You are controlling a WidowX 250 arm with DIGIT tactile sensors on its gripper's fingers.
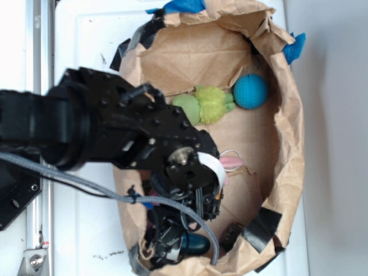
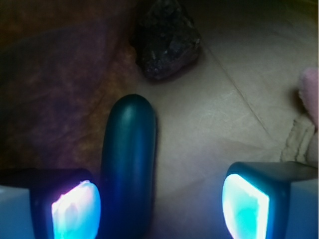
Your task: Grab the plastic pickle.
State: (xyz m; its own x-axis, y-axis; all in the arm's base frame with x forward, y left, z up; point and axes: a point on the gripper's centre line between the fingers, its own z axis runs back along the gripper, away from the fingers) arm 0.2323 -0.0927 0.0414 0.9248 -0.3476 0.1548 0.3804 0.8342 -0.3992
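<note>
The plastic pickle (image 2: pixel 128 164) lies on the brown paper floor of a crumpled paper bag (image 1: pixel 287 144), near the bag's near-left edge in the exterior view, where its dark teal end (image 1: pixel 195 244) shows just beside the arm's lowered tip. In the wrist view it lies lengthwise between the hand's (image 2: pixel 160 206) two pads, close against the left pad (image 2: pixel 75 209) and well apart from the right one. The hand is released, its pads spread wide with the pickle in the gap and not clamped. Beyond the pickle's far end sits a dark, rough lump (image 2: pixel 167 40), near it but apart. A pink thing (image 2: pixel 310 94) shows at the right edge. In the exterior view a fuzzy light-green plush toy (image 1: pixel 204 105) and a blue ball (image 1: pixel 250 91) rest touching at the far side of the bag. The bag lies on a white table (image 1: pixel 86 40). No writing or label can be read anywhere.
</note>
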